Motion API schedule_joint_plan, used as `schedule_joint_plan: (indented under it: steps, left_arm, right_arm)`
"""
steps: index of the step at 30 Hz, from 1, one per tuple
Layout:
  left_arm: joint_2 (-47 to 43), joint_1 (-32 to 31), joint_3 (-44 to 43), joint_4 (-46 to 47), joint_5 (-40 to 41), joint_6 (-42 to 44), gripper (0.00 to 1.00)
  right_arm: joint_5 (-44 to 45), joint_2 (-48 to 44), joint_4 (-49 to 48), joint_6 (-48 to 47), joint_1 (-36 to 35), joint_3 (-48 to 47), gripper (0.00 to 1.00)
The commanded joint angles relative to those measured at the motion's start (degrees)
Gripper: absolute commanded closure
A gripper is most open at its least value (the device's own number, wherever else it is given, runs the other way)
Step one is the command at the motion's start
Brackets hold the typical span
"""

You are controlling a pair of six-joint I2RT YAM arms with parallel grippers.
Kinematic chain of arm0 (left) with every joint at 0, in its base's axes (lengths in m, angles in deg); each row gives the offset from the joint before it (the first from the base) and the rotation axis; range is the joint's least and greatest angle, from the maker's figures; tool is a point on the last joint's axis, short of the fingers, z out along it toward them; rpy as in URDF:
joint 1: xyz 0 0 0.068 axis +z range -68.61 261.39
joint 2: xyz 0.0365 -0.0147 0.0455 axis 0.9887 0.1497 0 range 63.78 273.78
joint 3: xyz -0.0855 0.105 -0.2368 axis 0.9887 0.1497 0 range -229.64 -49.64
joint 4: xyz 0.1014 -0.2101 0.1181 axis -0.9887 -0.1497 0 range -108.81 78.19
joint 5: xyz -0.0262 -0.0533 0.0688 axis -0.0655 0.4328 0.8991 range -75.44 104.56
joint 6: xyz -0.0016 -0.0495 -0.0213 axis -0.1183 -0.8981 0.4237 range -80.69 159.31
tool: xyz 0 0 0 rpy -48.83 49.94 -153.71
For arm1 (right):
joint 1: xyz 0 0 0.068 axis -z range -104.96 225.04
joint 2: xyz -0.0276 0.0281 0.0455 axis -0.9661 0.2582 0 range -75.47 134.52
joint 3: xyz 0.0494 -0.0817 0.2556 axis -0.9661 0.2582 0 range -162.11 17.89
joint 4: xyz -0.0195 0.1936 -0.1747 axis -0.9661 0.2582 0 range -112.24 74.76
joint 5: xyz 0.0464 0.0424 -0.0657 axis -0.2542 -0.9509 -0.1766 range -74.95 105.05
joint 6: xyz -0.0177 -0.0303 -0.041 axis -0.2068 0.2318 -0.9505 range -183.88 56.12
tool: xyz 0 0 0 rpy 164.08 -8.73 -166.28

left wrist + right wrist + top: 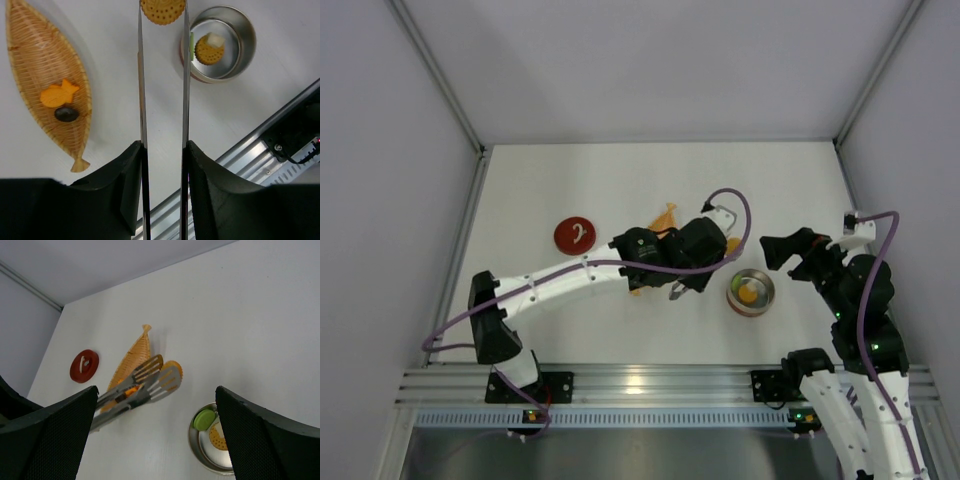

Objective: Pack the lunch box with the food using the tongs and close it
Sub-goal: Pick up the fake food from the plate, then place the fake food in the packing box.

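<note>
My left gripper is shut on the silver tongs, one arm against each finger. A round orange biscuit is pinched between the tong tips, above the table just left of the lunch box. The steel lunch box holds an orange biscuit, a white piece and a green piece. Its red lid lies flat to the left. Right of the lunch box, my right gripper hangs open and empty. The tongs show their slotted ends in the right wrist view.
The orange woven leaf-shaped tray lies left of the tongs with an orange fish-shaped piece and a dark oval piece in it. An aluminium rail runs along the near table edge. Grey walls enclose the table.
</note>
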State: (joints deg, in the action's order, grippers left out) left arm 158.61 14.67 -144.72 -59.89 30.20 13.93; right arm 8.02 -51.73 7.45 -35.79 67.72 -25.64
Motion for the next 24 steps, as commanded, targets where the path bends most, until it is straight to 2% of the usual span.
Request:
schedule_joint_plan:
  steps: [1,11,24]
  left_arm:
    - [3.42,-3.50,-3.69,0.08,1.24,-0.45,0.58]
    - [10.38,-9.57,-7.22,1.05,-0.08,-1.15,0.58]
    - [8.53,-11.50,-2.21,0.88,0.53,-3.18,0.58]
  right_arm:
    - [-0.01,-0.28,-0.69,-0.06,0.90,-1.12,0.01]
    - [0.70,-0.72,0.19,-0.32,0.90,-1.38,0.01]
    - [0.79,-0.72,0.01,-0.41,0.90,-0.86,0.01]
